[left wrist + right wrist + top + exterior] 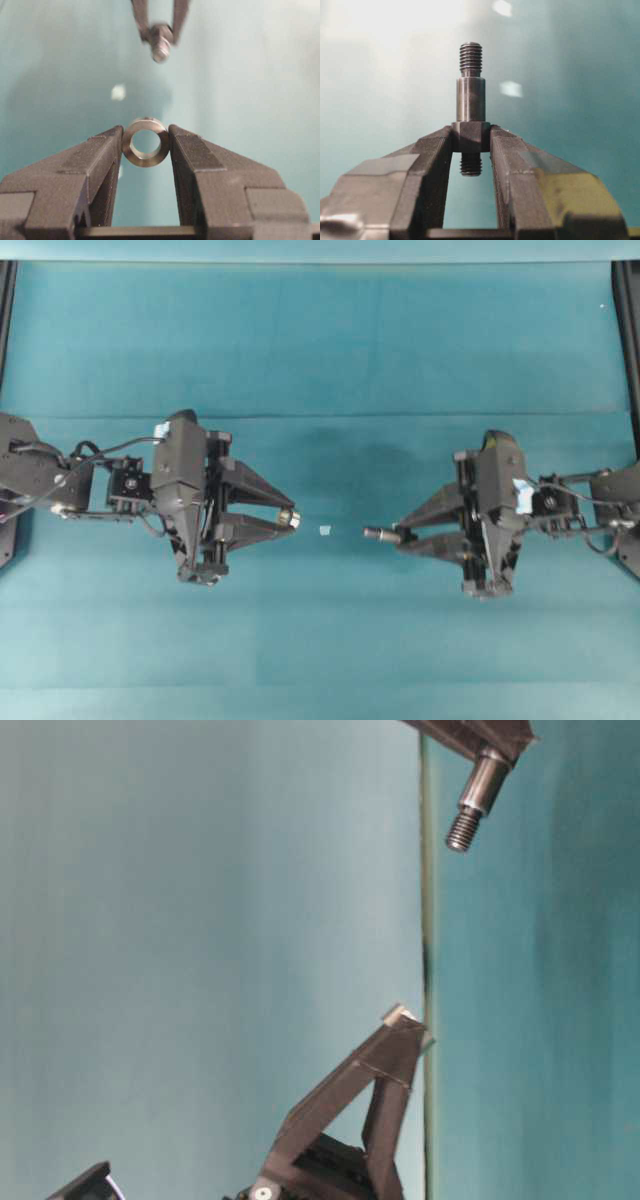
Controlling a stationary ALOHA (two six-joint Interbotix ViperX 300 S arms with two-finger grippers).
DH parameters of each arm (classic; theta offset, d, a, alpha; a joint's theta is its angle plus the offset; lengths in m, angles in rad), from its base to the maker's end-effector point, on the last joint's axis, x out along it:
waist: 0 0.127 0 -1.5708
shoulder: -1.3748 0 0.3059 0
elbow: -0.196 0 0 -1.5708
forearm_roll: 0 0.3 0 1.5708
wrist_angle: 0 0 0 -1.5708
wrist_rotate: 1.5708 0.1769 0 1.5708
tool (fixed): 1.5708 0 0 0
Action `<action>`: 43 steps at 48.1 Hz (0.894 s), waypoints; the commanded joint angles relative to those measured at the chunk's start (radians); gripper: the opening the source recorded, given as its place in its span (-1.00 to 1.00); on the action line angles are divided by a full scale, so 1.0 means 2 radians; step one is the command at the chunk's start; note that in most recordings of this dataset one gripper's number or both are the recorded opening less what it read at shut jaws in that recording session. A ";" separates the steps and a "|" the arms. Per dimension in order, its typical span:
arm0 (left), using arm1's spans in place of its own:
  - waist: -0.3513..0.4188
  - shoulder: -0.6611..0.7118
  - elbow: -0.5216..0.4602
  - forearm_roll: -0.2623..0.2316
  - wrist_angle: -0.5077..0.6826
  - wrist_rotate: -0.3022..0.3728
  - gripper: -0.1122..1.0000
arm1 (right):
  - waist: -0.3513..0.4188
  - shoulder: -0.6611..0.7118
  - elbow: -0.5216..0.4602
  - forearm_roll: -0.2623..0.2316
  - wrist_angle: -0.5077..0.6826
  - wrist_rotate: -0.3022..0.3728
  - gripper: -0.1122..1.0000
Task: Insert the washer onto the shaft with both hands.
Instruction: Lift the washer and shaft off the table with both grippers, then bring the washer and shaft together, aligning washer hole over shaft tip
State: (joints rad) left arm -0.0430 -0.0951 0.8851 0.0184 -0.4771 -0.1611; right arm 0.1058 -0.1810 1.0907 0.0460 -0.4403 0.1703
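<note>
Left gripper (146,142): fingertips pinch the washer (145,142) by its outer rim, one pad on each side, so the centre hole stays unobstructed and faces outward toward the other arm. Ring sits at the very tips, clear of the finger bodies; judged a deliberate hold, since the bore needs open space in front and behind. Right gripper (471,137): fingers clamped on the shaft (470,100) at its thicker collar, threaded end and smooth stepped section projecting forward past the tips, a short threaded stub showing behind the grip. Holding at the collar leaves the whole leading length free to take the ring. In the overhead view the washer (287,517) shows as a pale glint at the left gripper (288,517) tips, and the shaft (381,534) points left from the right gripper (400,535), tip toward tip, both clear of the teal cloth (320,360). The two are well apart; shaft lies slightly nearer in that view than the ring, so axes look not quite lined up. A small pale scrap (324,530) lies on the cloth between them, not involved. Judgement: pre-insertion alignment stage; mating not yet begun.
</note>
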 commanded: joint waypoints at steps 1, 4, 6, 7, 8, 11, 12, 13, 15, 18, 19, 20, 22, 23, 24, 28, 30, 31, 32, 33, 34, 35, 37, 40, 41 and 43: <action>-0.009 -0.005 -0.006 0.001 -0.015 -0.003 -0.14 | 0.011 -0.008 0.000 0.001 -0.028 0.021 -0.80; -0.010 -0.002 -0.006 0.001 -0.021 -0.006 -0.14 | 0.015 -0.005 0.005 0.001 -0.043 0.027 -0.80; -0.011 0.000 -0.007 0.001 -0.027 -0.008 -0.14 | 0.016 -0.003 0.008 0.001 -0.055 0.030 -0.80; -0.011 0.001 -0.007 0.001 -0.029 -0.009 -0.14 | 0.017 -0.002 0.011 0.001 -0.062 0.031 -0.80; -0.011 0.002 -0.007 0.001 -0.032 -0.011 -0.14 | 0.018 0.000 0.013 0.002 -0.067 0.032 -0.80; -0.011 0.005 -0.007 0.001 -0.044 -0.016 -0.14 | 0.018 0.005 0.018 0.003 -0.085 0.037 -0.80; -0.011 0.007 -0.007 0.001 -0.047 -0.017 -0.14 | 0.018 0.008 0.019 0.004 -0.091 0.038 -0.80; -0.011 0.008 -0.008 0.001 -0.050 -0.018 -0.14 | 0.018 0.011 0.021 0.005 -0.095 0.040 -0.80; -0.011 0.009 -0.008 0.001 -0.056 -0.021 -0.14 | 0.018 0.016 0.023 0.008 -0.105 0.041 -0.80; -0.012 0.012 -0.010 0.001 -0.063 -0.025 -0.14 | 0.018 0.026 0.024 0.010 -0.117 0.041 -0.80; -0.012 0.014 -0.011 0.001 -0.064 -0.026 -0.14 | 0.018 0.029 0.023 0.010 -0.120 0.041 -0.80; -0.012 0.015 -0.012 0.001 -0.066 -0.027 -0.14 | 0.018 0.031 0.022 0.010 -0.122 0.041 -0.80; -0.014 0.018 -0.013 0.001 -0.067 -0.028 -0.14 | 0.018 0.035 0.021 0.010 -0.126 0.041 -0.80; -0.015 0.019 -0.015 0.001 -0.067 -0.029 -0.14 | 0.018 0.038 0.021 0.010 -0.127 0.041 -0.80; -0.015 0.021 -0.016 0.001 -0.067 -0.029 -0.14 | 0.018 0.041 0.021 0.010 -0.129 0.041 -0.80; -0.018 0.029 -0.021 0.001 -0.067 -0.031 -0.14 | 0.018 0.048 0.019 0.010 -0.132 0.041 -0.80; -0.019 0.035 -0.026 0.001 -0.067 -0.031 -0.14 | 0.018 0.051 0.019 0.010 -0.134 0.041 -0.80; -0.021 0.037 -0.028 0.001 -0.067 -0.031 -0.14 | 0.018 0.052 0.019 0.010 -0.135 0.041 -0.80; -0.021 0.039 -0.029 0.001 -0.067 -0.031 -0.14 | 0.018 0.053 0.018 0.010 -0.137 0.041 -0.80; -0.021 0.041 -0.031 0.001 -0.067 -0.031 -0.14 | 0.018 0.054 0.018 0.010 -0.138 0.041 -0.80; -0.021 0.043 -0.033 0.001 -0.067 -0.031 -0.14 | 0.018 0.054 0.018 0.010 -0.139 0.041 -0.80; -0.021 0.045 -0.035 0.001 -0.067 -0.032 -0.14 | 0.018 0.054 0.018 0.010 -0.140 0.041 -0.80; -0.021 0.048 -0.038 0.001 -0.067 -0.035 -0.14 | 0.018 0.054 0.018 0.010 -0.143 0.041 -0.80; -0.021 0.055 -0.045 0.001 -0.067 -0.036 -0.14 | 0.018 0.055 0.017 0.010 -0.143 0.041 -0.80; -0.021 0.058 -0.047 0.001 -0.067 -0.036 -0.14 | 0.018 0.056 0.016 0.010 -0.144 0.041 -0.80; -0.021 0.061 -0.050 0.001 -0.067 -0.037 -0.14 | 0.018 0.057 0.015 0.010 -0.144 0.041 -0.80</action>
State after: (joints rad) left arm -0.0813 0.0261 0.8099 0.0184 -0.5998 -0.2332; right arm 0.1396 -0.0644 1.1367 0.0644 -0.7133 0.2408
